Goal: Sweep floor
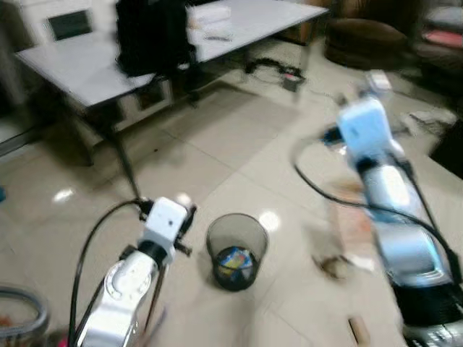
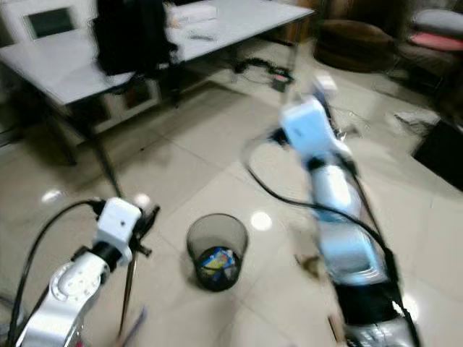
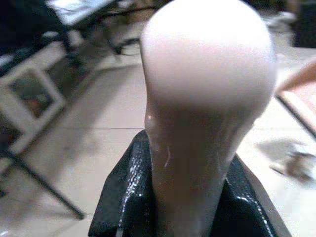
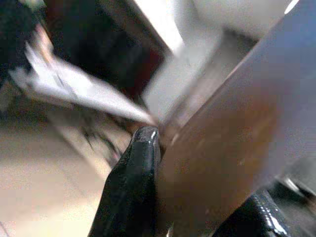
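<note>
A small mesh bin [image 1: 236,249] stands on the tiled floor [image 1: 239,137] between the two arms, with a blue and yellow wrapper in its bottom. The left arm [image 1: 134,285] reaches forward at near left; in the left wrist view its gripper [image 3: 182,197] is closed around a pale rounded handle [image 3: 207,98] — the black fingers [image 3: 123,197] press it on both sides. From the head views a thin rod [image 2: 129,296] runs down below that wrist. The right arm [image 1: 387,195] stretches farther out on the right, blurred. In the right wrist view a black finger [image 4: 133,187] lies against a broad brown-grey slanted shaft [image 4: 237,128], with the other finger on its far side, so the right gripper [image 4: 197,207] grips it. Right of the bin, scraps [image 1: 336,266] lie on the tiles — a small brown piece [image 1: 358,331] nearer. A grey table [image 1: 108,58] with a black bag [image 1: 152,32] stands far left.
</note>
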You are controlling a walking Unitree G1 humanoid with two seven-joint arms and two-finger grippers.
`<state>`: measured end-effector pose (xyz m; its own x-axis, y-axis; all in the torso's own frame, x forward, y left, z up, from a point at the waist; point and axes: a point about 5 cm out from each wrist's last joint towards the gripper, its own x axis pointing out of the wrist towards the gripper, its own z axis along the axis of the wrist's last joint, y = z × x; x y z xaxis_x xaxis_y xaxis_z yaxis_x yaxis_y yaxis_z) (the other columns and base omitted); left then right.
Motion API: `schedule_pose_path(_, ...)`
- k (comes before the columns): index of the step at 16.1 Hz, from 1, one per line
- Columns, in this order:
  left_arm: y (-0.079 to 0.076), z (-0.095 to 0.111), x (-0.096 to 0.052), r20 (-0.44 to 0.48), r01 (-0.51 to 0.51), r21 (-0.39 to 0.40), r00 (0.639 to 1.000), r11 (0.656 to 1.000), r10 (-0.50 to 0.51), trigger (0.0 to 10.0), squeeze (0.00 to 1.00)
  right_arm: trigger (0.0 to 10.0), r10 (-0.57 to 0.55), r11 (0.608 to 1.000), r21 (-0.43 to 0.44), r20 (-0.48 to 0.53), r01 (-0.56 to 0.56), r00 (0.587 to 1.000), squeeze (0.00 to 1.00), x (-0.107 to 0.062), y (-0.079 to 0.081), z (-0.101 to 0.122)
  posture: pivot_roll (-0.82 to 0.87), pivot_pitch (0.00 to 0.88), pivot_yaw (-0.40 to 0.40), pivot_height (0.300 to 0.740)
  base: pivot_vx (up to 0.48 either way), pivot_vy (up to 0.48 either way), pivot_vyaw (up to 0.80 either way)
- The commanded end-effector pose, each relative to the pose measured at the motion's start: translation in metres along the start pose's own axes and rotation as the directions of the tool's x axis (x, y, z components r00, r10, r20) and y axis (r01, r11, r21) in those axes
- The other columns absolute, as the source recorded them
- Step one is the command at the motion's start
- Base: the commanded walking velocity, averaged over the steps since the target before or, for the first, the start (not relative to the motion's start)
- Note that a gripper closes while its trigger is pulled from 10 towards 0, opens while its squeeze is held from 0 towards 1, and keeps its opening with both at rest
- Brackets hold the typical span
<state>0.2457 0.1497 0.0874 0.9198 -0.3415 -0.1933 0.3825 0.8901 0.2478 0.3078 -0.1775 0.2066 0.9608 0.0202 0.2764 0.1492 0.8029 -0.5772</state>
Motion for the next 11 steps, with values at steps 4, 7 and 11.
schedule_pose_path(4, -0.01, 0.003, 0.004, -0.025, 0.151, -0.012, 0.988, 0.988, -0.151, 10.0, 0.0, 10.0, -0.085, 0.961, 0.24, -0.214, 0.136, 0.973, 0.0, -0.017, 0.007, -0.03, -0.1, 0.0, 0.055, 0.74, 0.0, 0.0, -0.8)
schedule_pose_path(7, -0.007, 0.007, 0.0, 0.023, 0.1, -0.005, 0.995, 0.995, -0.1, 10.0, 0.0, 10.0, -0.104, 0.973, 0.181, -0.197, 0.14, 0.975, 0.0, -0.021, 0.011, -0.028, -0.09, 0.0, 0.046, 0.74, 0.0, 0.0, -0.8)
schedule_pose_path(11, 0.013, 0.009, -0.003, 0.045, -0.091, -0.061, 0.995, 0.994, 0.094, 10.0, 0.0, 10.0, -0.141, 0.968, 0.193, -0.112, 0.161, 0.984, 0.0, -0.013, 0.005, -0.014, -0.09, 0.0, 0.029, 0.74, 0.0, 0.0, -0.8)
